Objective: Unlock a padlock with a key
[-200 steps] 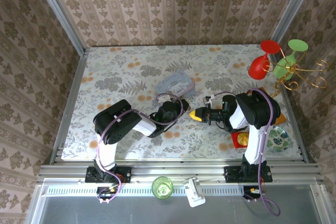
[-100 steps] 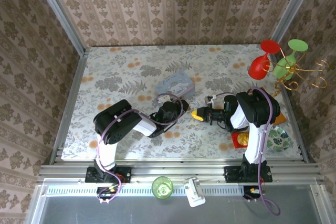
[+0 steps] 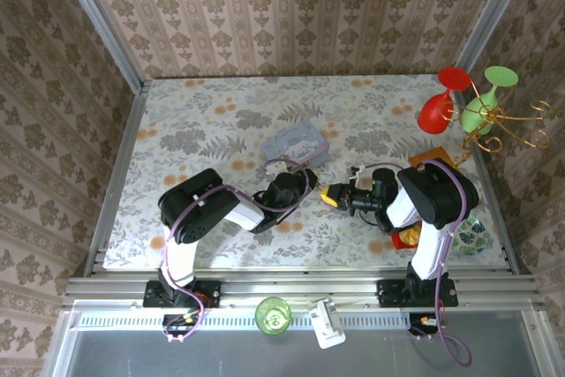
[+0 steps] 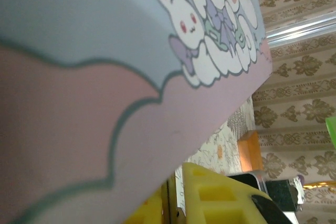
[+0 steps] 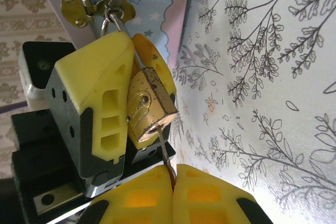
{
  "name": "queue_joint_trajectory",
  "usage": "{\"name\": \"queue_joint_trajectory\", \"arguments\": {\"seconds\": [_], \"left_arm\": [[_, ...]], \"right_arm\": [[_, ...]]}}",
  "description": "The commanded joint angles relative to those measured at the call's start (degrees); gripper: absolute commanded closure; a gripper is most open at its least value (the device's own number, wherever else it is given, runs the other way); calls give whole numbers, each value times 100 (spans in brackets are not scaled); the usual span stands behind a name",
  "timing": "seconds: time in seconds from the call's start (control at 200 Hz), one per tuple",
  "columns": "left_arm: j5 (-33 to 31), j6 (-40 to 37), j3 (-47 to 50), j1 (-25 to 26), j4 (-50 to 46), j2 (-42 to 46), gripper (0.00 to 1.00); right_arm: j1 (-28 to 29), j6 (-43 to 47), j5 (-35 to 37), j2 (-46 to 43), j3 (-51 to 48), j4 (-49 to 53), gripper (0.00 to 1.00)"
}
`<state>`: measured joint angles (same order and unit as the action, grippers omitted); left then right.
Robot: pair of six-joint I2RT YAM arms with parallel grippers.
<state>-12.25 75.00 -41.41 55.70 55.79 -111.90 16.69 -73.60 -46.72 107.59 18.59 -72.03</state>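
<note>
A small brass padlock hangs by its silvery shackle from the hasp of a pale blue picture tin. My left gripper is shut on the padlock body, one yellow finger on each side. A thin key sits in the keyhole on the padlock's underside. My right gripper is shut on the key's head. From above, the left gripper and right gripper meet tip to tip in front of the tin. The tin's pink and blue lid lies close in the left wrist view, above the left gripper.
A red packet with a gold disc and a patterned dish lie by the right arm, with an orange block behind it. A gold wire stand with red and green glasses occupies the back right corner. A green cup rests on the front rail.
The right arm's upper links have swung slightly right and down, while its fingertips stay at the padlock. The left arm has not moved.
</note>
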Motion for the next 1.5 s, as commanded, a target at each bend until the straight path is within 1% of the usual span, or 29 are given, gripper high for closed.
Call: {"name": "queue_joint_trajectory", "arguments": {"seconds": [0.0,0.09,0.18,0.255,0.32,0.38,0.46,0.59,0.695,0.825,0.995,1.105,1.28,1.415,1.495], "left_arm": [[343,-41,-159,299,389,72,100],[269,-86,-174,280,371,94,100],[363,-98,-195,222,346,121,100],[357,-150,-187,255,337,163,100],[384,-158,-205,275,296,147,100],[407,-62,-152,278,573,67,100],[454,77,-83,257,828,-24,100],[589,-44,-87,270,777,35,100],[653,-6,-53,275,876,23,100],[657,50,-36,293,1108,-102,100],[604,12,-57,312,931,-63,100],[716,8,-148,315,925,-101,100],[735,52,-134,321,925,-116,100],[709,-71,-143,344,556,-7,100],[745,-95,-179,341,584,-40,100]], "right_arm": [[450,-378,1270,-76,175,-291,100],[655,-395,1509,21,162,-335,100],[561,-258,1631,-50,-4,-312,100],[476,-260,1493,-12,52,-330,100],[559,-236,1448,-9,155,-330,100],[583,-168,1358,15,206,-312,100],[448,-65,1196,111,185,-329,100],[176,48,863,247,167,-361,100],[92,83,699,111,192,-351,100],[64,31,321,124,427,-331,100],[-18,-22,234,253,457,-356,100],[20,54,124,209,503,-331,100],[-301,314,-83,381,394,-300,100],[-207,413,-65,511,408,-303,100],[-193,430,-125,549,439,-314,100]]}}
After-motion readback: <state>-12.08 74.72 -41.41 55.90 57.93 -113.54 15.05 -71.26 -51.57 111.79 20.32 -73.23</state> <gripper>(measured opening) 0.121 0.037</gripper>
